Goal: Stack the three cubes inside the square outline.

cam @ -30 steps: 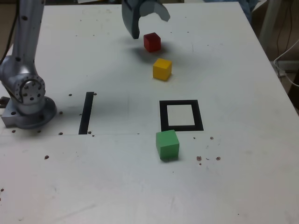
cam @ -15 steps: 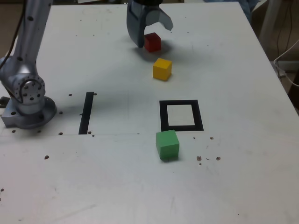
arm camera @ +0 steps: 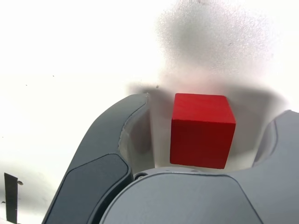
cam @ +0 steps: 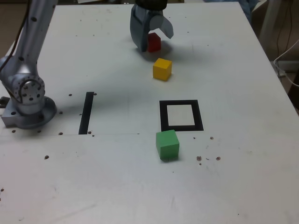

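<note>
Sitting betw tool (cam: 154, 41) jaws, red cube (arm camera: 202, 130), gaps either side

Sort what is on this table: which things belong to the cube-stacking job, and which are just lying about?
Belong to the job:
red cube, between the gripper jaws
yellow cube
green cube
square outline

Just lying about:
black strip
small dark specks on the table

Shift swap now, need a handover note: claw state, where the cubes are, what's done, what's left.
Claw: jaws open, straddling the red cube at the table's far end; gaps show both sides, no grip yet.
Yellow cube: loose, just nearer than the red one.
Green cube: just outside the near edge of the square outline.
Done: nothing stacked, the outline holds no cube.
Left: grasp red, place it in the outline, stack the other two.
</note>
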### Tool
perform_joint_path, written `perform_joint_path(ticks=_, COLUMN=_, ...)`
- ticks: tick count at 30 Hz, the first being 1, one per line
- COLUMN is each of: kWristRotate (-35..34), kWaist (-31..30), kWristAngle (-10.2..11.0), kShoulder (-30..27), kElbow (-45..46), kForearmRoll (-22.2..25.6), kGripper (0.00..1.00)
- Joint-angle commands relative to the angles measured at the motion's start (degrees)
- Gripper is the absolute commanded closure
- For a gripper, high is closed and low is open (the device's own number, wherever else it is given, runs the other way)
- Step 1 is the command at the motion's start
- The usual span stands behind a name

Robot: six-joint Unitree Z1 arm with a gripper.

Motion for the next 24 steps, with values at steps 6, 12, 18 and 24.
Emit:
perform_joint_path(ticks=6, kWristRotate=-1.2, kWaist=-0.1, kWristAngle=1.1, kShoulder=0.1, kElbow=-0.3, kForearmRoll=0.1, kGripper=0.47)
perform_joint_path(ticks=12, kWristRotate=-1.4, kWaist=-0.1, kWristAngle=1.1, kShoulder=0.3, kElbow=-0.2, kForearmRoll=0.0, kGripper=0.54)
perform_joint_path(ticks=18, kWristRotate=-1.4, kWaist=-0.2, kWristAngle=0.9, kShoulder=1.0, kElbow=-0.2, kForearmRoll=-1.0, kGripper=0.63)
perform_joint_path(ticks=24, kWristRotate=-1.4, kWaist=-0.4, kWristAngle=0.5, kShoulder=0.9, kElbow=-0.2, kForearmRoll=-2.3, kGripper=0.77)
